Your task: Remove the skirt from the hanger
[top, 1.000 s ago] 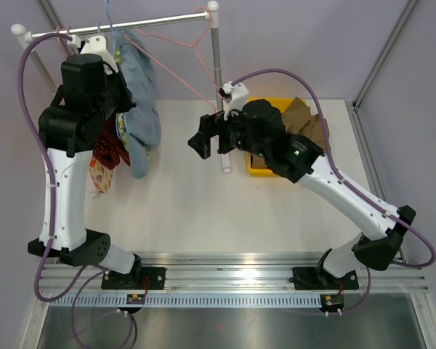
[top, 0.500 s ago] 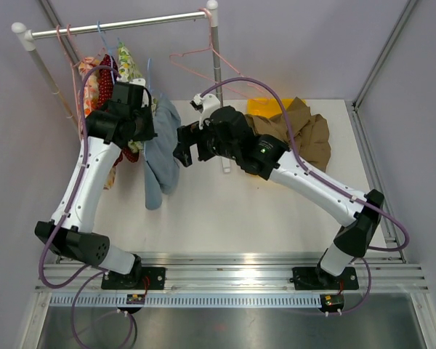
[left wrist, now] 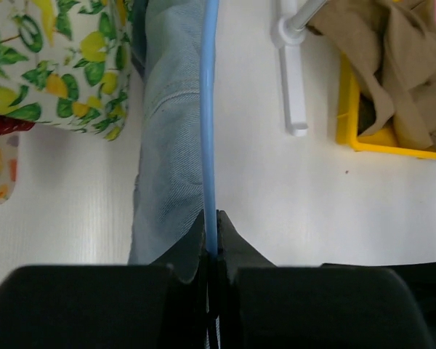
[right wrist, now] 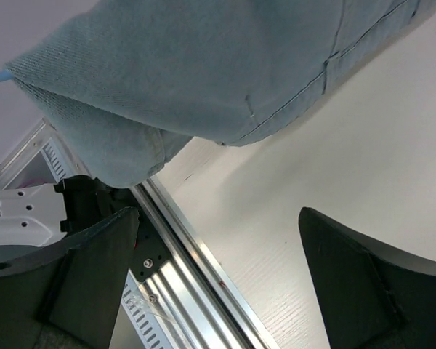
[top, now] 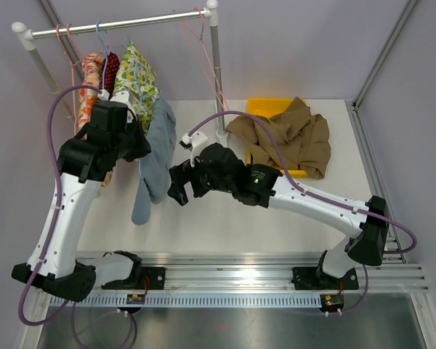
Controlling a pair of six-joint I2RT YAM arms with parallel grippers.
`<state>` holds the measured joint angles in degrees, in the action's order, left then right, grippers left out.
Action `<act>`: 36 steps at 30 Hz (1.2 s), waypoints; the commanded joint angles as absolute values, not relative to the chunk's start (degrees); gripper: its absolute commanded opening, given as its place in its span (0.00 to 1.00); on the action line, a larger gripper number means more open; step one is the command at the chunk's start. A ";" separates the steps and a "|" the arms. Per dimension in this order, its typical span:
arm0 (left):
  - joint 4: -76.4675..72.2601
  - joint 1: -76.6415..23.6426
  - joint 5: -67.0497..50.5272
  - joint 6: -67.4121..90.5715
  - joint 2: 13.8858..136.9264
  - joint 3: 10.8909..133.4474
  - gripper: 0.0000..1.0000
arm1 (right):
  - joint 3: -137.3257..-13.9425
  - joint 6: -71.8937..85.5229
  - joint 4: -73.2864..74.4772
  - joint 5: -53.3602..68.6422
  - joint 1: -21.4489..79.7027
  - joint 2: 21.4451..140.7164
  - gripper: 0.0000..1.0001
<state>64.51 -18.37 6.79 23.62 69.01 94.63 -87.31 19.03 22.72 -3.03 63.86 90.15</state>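
Observation:
A light-blue denim skirt [top: 154,156] hangs on a thin blue hanger [left wrist: 210,109], off the rail and above the table's left middle. My left gripper [top: 134,142] is shut on the hanger's wire, which runs straight between its closed fingertips in the left wrist view [left wrist: 212,218], with the skirt [left wrist: 171,145] draped to the left below. My right gripper [top: 176,185] is open and empty just right of the skirt's lower part. In the right wrist view the skirt [right wrist: 203,65] fills the top, above the wide-open gripper [right wrist: 218,240], apart from both fingers.
A clothes rail [top: 116,24] on a white post [top: 216,73] carries a lemon-print garment [top: 136,76], a red and orange one [top: 94,73] and pink hangers [top: 196,29]. A brown garment [top: 287,134] lies over a yellow bin [top: 265,107] at the back right.
My left arm has carried the hanger and skirt down and forward, away from the rail. My right arm has swung left and forward, closer to the skirt's lower part.

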 commanded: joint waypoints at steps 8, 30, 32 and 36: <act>56.08 -23.90 6.68 28.56 69.43 101.42 0.00 | -91.31 20.57 15.73 -6.85 66.97 93.86 0.99; 59.76 -26.02 8.09 27.95 68.20 109.85 0.00 | -88.42 17.58 17.13 -13.18 66.97 92.72 0.95; 61.61 -26.02 8.26 27.16 69.43 113.37 0.00 | -87.89 17.40 17.49 -13.79 66.97 92.73 0.95; 65.12 -26.02 9.57 25.84 71.10 117.07 0.00 | -86.05 16.88 18.10 -15.03 67.06 91.32 0.96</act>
<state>70.02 -25.82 7.46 28.08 71.33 112.62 -87.07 18.20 18.00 -12.25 66.63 94.63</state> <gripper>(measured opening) 0.019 0.957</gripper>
